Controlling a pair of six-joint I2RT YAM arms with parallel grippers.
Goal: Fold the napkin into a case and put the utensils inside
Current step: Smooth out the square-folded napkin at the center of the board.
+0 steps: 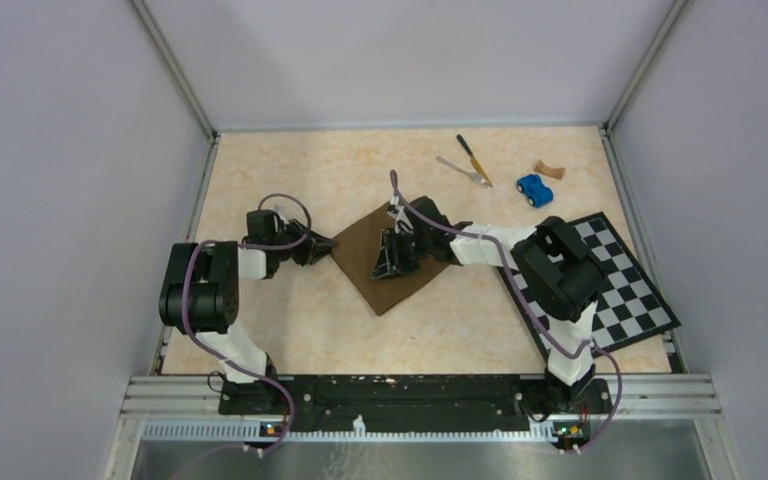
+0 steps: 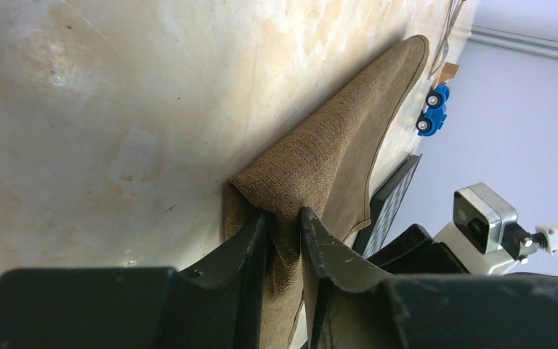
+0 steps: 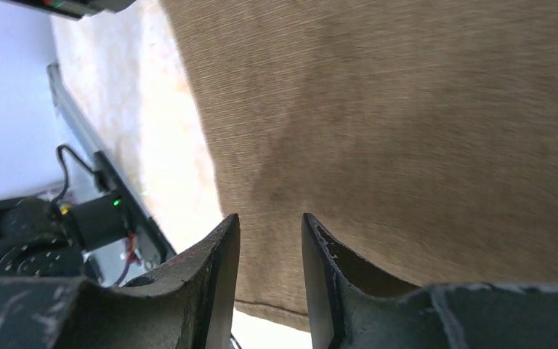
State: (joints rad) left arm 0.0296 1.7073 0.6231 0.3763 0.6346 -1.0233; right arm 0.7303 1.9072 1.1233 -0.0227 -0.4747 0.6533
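Tightly around napkin (image 2: 334, 153) corner: left claw (image 2: 285, 215)

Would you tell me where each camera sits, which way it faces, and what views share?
Top external: above, behind the bases, looking down at the table; both arms show.
Left wrist: on the left arm, looking along the table; left hand pinches the napkin.
Right wrist: on the right arm, close over the napkin; right hand shows.
Top and left wrist share the blue toy car.
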